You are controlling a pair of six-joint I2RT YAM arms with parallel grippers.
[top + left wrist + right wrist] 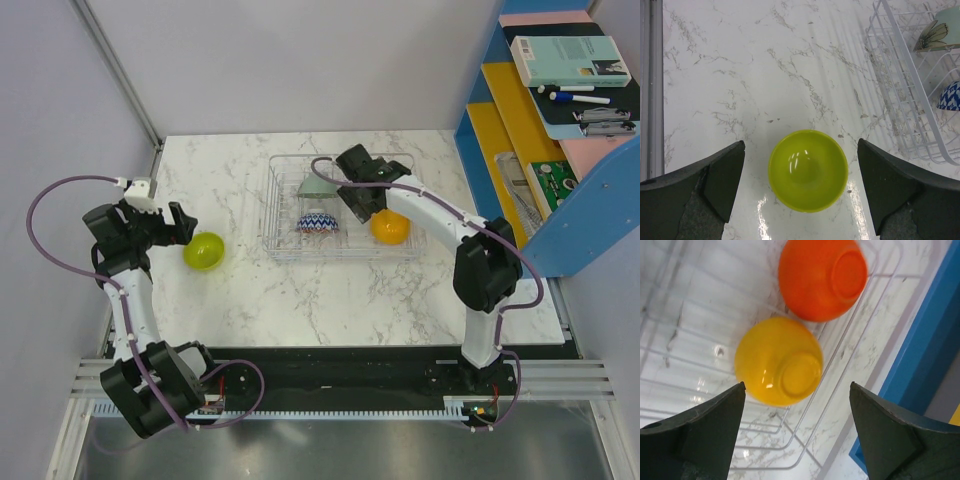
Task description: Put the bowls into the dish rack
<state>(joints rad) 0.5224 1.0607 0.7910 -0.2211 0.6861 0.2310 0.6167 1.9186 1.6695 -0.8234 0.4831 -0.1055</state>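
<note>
Both spread wide, empty: left tool (801,142) astride glossy lime bowl (808,170) on marbled worktop (740,60); right tool (797,385) above smooth yellow bowl (777,360) in ribbed dish rack (272,210).

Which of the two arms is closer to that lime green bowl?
Left. The left gripper hangs open over the lime green bowl; the right gripper is away over the dish rack.
</note>
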